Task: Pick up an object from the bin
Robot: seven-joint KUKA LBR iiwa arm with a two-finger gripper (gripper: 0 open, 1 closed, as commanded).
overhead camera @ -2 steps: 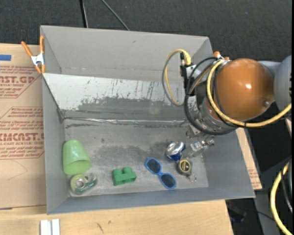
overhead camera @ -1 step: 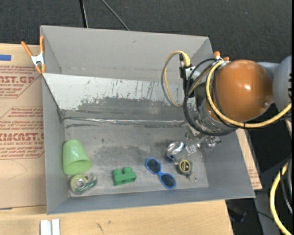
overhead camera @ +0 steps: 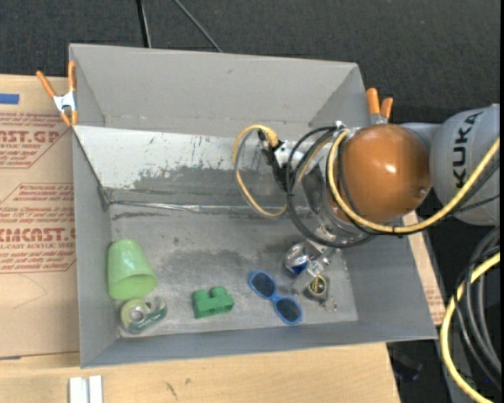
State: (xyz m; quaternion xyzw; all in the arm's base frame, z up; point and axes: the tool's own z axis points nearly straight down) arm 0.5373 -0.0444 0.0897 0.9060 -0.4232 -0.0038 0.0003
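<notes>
Dark floor lies behind the grey bin (overhead camera: 193, 82), and the bin sits on a light wood counter (overhead camera: 235, 384). The bin's walls lean outward, so I think small things slide down and end up on the flat bottom, and that is where they all lie, near the front wall.

The arm (overhead camera: 466, 162) comes in from the right, with a round orange cover (overhead camera: 382, 170) on its wrist. The tool (overhead camera: 309, 271) hangs low over the right part of the bottom. I cannot tell if it is open or closed, because the shiny bits down there are too small and mixed up.

Just beside it, a little to the left, lie the blue glasses (overhead camera: 275, 296), flat on the bottom. They are close to the tool, so I guess they are the one to pick, but that is only a guess.

Further left is a small green block (overhead camera: 212, 302). Well apart, in the left corner, a green cup (overhead camera: 128, 267) lies on its side, with a clear roll (overhead camera: 143, 313) right under it.

The things are spread out, not heaped, so the tool has room to come down on one alone.
</notes>
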